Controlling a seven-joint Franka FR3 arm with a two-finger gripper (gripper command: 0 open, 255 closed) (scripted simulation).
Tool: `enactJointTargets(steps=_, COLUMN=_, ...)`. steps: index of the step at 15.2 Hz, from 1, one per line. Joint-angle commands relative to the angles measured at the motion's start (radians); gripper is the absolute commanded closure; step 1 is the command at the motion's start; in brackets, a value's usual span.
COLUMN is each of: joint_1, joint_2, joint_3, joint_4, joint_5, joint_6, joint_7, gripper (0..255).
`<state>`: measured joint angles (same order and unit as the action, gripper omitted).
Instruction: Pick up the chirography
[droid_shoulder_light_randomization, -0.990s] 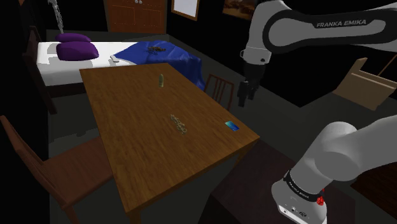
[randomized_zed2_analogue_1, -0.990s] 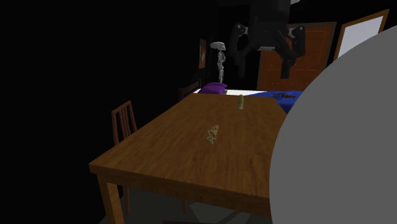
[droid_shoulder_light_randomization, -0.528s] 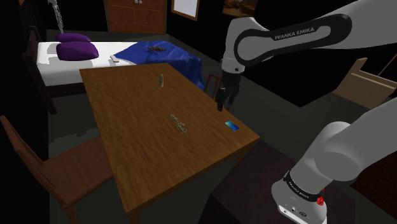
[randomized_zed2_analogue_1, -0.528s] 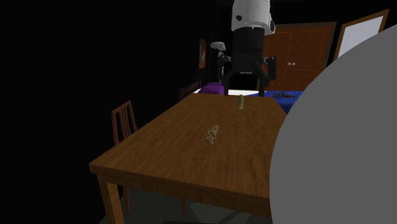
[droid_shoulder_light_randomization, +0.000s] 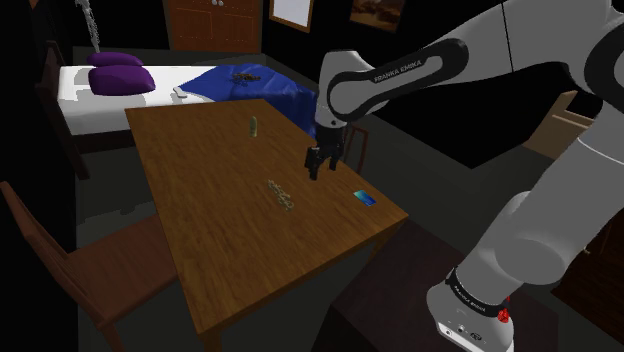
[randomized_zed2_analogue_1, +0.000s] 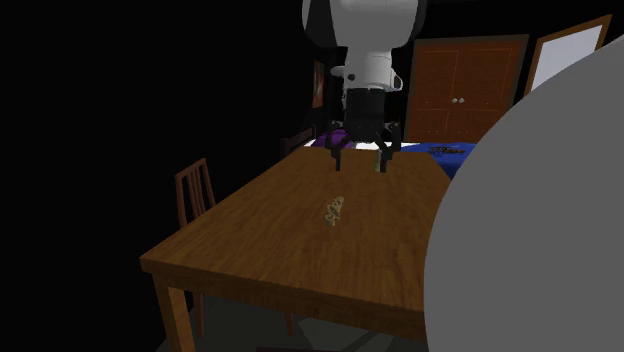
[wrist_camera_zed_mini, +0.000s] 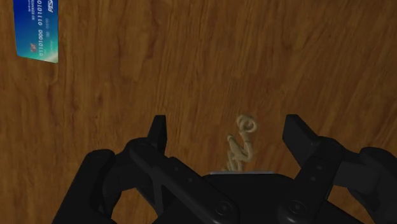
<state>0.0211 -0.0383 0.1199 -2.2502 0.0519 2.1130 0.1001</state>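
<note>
The black gripper (wrist_camera_zed_mini: 227, 124) spreads its fingers wide over the grained wooden table (wrist_camera_zed_mini: 191, 63). Between them, untouched, lies the chirography (wrist_camera_zed_mini: 242, 143), a thin beige looping squiggle.

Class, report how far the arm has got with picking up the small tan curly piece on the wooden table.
Done: the black gripper hangs open over the wooden table. In hand: lining up on the small tan curly piece, seen between its fingers, untouched. Left: lowering, closing, lifting.
</note>
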Motion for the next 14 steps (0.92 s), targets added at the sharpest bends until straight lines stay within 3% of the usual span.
enactJointTargets(steps=1, joint_1=0.003, joint_2=0.080, joint_3=0.005, joint_4=0.055, joint_5=-0.009, joint_6=0.032, joint_7=0.020, gripper=0)
enactJointTargets(steps=7, joint_1=0.019, joint_2=0.312, joint_3=0.005, joint_4=0.239, joint_5=-0.040, joint_6=0.095, joint_7=0.072, gripper=0)
enactJointTargets(steps=14, joint_1=0.045, joint_2=0.554, joint_3=-0.006, joint_4=0.483, joint_5=-0.067, joint_6=0.109, joint_7=0.114, gripper=0)
